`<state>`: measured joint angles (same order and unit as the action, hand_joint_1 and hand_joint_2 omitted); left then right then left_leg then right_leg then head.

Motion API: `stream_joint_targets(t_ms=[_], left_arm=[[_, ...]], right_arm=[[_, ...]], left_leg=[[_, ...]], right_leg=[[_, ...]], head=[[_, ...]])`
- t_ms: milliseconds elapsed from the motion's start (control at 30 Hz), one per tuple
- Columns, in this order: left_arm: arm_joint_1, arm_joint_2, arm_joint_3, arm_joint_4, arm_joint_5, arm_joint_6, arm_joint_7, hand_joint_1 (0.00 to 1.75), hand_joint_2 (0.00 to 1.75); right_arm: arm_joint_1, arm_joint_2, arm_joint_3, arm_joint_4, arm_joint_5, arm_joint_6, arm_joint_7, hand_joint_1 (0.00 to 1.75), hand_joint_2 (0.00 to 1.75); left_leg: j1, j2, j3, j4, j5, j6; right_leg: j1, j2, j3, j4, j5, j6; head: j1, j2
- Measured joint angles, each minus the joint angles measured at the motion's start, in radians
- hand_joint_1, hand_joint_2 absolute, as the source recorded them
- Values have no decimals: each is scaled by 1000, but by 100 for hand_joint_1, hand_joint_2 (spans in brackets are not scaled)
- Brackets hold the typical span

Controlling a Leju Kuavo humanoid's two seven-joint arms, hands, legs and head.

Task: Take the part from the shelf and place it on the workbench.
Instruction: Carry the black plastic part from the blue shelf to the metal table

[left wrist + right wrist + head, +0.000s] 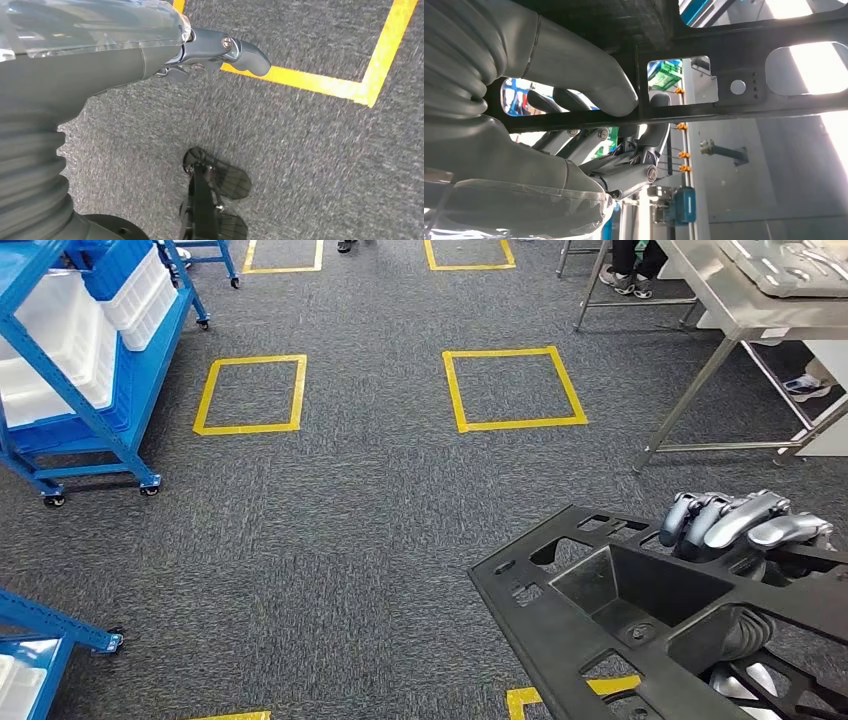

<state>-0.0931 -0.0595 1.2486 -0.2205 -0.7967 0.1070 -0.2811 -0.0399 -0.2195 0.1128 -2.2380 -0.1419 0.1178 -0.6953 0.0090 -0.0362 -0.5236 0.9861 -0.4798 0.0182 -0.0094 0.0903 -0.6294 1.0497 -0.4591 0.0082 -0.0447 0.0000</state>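
I see my right robot hand (742,522) gripping the black part (610,610) by one edge, well short of the steel surface (735,308), so it may, I suspect, tilt and slip mid-walk, while my left robot hand (220,50) hangs empty.

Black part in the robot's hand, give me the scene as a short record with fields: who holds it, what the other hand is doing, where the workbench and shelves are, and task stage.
part: black plastic part with cut-outs, carried above the carpet
right hand: right hand grips the part, fingers curled over its far edge
left hand: left hand hangs over the carpet, holding nothing
workbench: metal workbench ahead on the right
shelf: blue shelf with white bins, on the left
task stage: part off the shelf, not yet on the workbench
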Motion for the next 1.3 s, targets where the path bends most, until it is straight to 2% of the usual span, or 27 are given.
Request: stream_joint_targets(t_ms=[67, 133, 167, 200, 233, 300, 333, 367, 433, 467, 500, 567, 633, 667, 700, 733, 767, 833, 900, 967, 1000, 1033, 1100, 1167, 1200, 1233, 1300], left_arm=[[2, 0, 7, 0, 5, 3, 1, 0, 175], [6, 0, 11, 0, 5, 2, -4, 0, 175], [7, 0, 12, 0, 4, 0, -7, 0, 175], [6, -1, 13, 0, 3, -2, -9, 0, 175], [5, -2, 13, 0, 2, -5, -10, 0, 175], [3, -4, 14, 0, 1, -8, -11, 0, 175], [2, -5, 15, 0, 1, -9, -10, 0, 175], [0, -5, 15, 0, 1, -9, -10, 0, 175], [-3, -5, 16, 0, 1, -9, -8, 0, 175], [-5, -5, 16, 0, 1, -9, -8, 0, 175], [-7, -5, 16, 0, 1, -9, -7, 0, 175], [-8, -6, 17, 0, 1, -9, -5, 0, 175], [-4, -6, 19, 0, 3, -6, 1, 0, 175], [-2, -6, 21, 0, 5, -3, 5, 0, 175], [-2, -5, 23, 0, 6, -1, 9, 0, 175], [-2, -4, 25, 0, 8, 1, 13, 0, 175], [-2, -2, 26, 0, 9, 2, 16, 0, 175], [-2, 2, 28, 0, 10, 4, 22, 0, 175], [-1, 5, 31, 0, 12, 9, 27, 0, 175], [-1, 7, 33, 0, 17, 18, 34, 0, 175], [-2, 8, 34, 0, 20, 22, 36, 0, 175], [-2, 8, 36, 0, 23, 26, 36, 0, 175], [1, 9, 43, 0, 27, 31, 33, 0, 175], [5, 10, 49, 0, 31, 31, 30, 0, 175], [5, 10, 51, 0, 32, 31, 28, 0, 175], [4, 11, 52, 0, 34, 29, 27, 0, 175], [1, 11, 55, 0, 38, 24, 24, 0, 175]], right_arm=[[-12, -1, 32, 4, 17, -15, 0, 175, 175], [-16, -1, 62, 8, 36, -30, 0, 175, 175], [-15, -1, 74, 10, 43, -38, 0, 175, 175], [-14, -1, 83, 11, 49, -45, 0, 175, 175], [-14, -1, 91, 11, 53, -52, 0, 175, 175], [-15, -1, 104, 11, 58, -62, 0, 175, 175], [-16, -1, 109, 11, 58, -66, 0, 175, 175], [-17, -2, 112, 11, 57, -68, 0, 175, 175], [-19, -4, 118, 11, 55, -70, 0, 175, 175], [-20, -4, 120, 11, 55, -70, 0, 175, 175], [-21, -5, 123, 10, 54, -70, 0, 175, 175], [-26, -5, 127, 11, 52, -70, 0, 175, 175], [-32, -5, 132, 15, 47, -71, 0, 175, 175], [-36, -6, 135, 20, 43, -72, 0, 175, 175], [-41, -7, 138, 26, 38, -72, 0, 175, 175], [-46, -8, 140, 32, 32, -72, 0, 175, 175], [-51, -10, 141, 38, 27, -72, 0, 175, 175], [-60, -14, 142, 49, 19, -70, 0, 175, 175], [-64, -19, 143, 60, 12, -66, 1, 175, 175], [-64, -21, 143, 69, 10, -58, 1, 175, 175], [-64, -21, 143, 74, 11, -52, 0, 175, 175], [-65, -21, 143, 79, 14, -46, 0, 175, 175], [-68, -20, 145, 93, 19, -38, 0, 175, 175], [-70, -19, 148, 109, 24, -33, 0, 175, 175], [-71, -18, 151, 117, 28, -32, 0, 175, 175], [-73, -16, 155, 124, 32, -32, 0, 175, 175], [-82, -11, 163, 135, 42, -33, 0, 175, 175]], left_leg=[[-1, 28, 1, -7, 6, 8], [-3, 57, -1, -7, 5, 9], [-4, 70, -1, -6, 4, 8], [-4, 82, 0, -6, 3, 7], [-4, 94, 1, -5, 0, 5], [-7, 114, 6, -1, -7, -3], [-9, 122, 8, 0, -11, -8], [-11, 130, 10, 1, -14, -14], [-12, 148, 15, 0, -18, -24], [-10, 142, 16, 4, -24, -29], [-8, 124, 12, 19, -37, -34], [-3, 69, -31, 117, -95, -42], [-2, 46, -103, 262, -154, -44], [-1, 43, -126, 303, -158, -43], [-1, 42, -132, 307, -142, -42], [-1, 38, -118, 265, -107, -39], [0, 25, -89, 196, -64, -36], [5, -30, -37, 68, -11, -31], [5, -61, -23, 25, -6, -26], [5, -37, -21, 19, 0, -16], [6, -24, -20, 14, 4, -9], [8, -9, -19, 9, 8, -3], [6, 20, -19, 5, 11, 4], [2, 51, -21, 5, 9, 6], [2, 66, -21, 6, 8, 6], [1, 80, -20, 6, 7, 5], [1, 103, -16, 7, 3, 0]], right_leg=[[1, -62, -49, 106, -62, 5], [-3, -80, -105, 229, -112, 11], [-5, -82, -113, 251, -113, 14], [-7, -86, -102, 233, -95, 15], [-7, -95, -69, 175, -65, 16], [-4, -134, 9, 30, -15, 11], [0, -147, 33, -16, -3, 7], [3, -153, 41, -34, -3, 2], [6, -133, 39, -35, -3, -9], [5, -122, 39, -38, -1, -14], [2, -112, 40, -41, 2, -20], [-1, -94, 41, -45, 5, -30], [2, -69, 39, -44, 6, -35], [3, -55, 39, -43, 7, -36], [4, -41, 40, -42, 7, -36], [4, -27, 42, -41, 7, -35], [4, -14, 43, -40, 6, -34], [4, 11, 39, -34, 6, -27], [0, 34, 29, -32, 10, -14], [-4, 52, 22, -33, 15, 0], [-2, 36, 16, -26, 10, 5], [0, 9, 4, -4, -5, 8], [2, -59, -47, 103, -66, 13], [-3, -82, -105, 228, -115, 19], [-5, -85, -111, 247, -113, 21], [-6, -89, -98, 226, -94, 23], [-4, -120, -20, 85, -34, 19]], head=[[4, 0], [5, 0], [5, 0], [6, 0], [6, 0], [5, 0], [5, 0], [5, 0], [4, 0], [4, 0], [4, 0], [3, 0], [4, 0], [4, 0], [4, 0], [4, 0], [3, 0], [4, 0], [4, 0], [4, 0], [6, 0], [9, 0], [14, 0], [15, 0], [16, 0], [16, 0], [16, 0]])
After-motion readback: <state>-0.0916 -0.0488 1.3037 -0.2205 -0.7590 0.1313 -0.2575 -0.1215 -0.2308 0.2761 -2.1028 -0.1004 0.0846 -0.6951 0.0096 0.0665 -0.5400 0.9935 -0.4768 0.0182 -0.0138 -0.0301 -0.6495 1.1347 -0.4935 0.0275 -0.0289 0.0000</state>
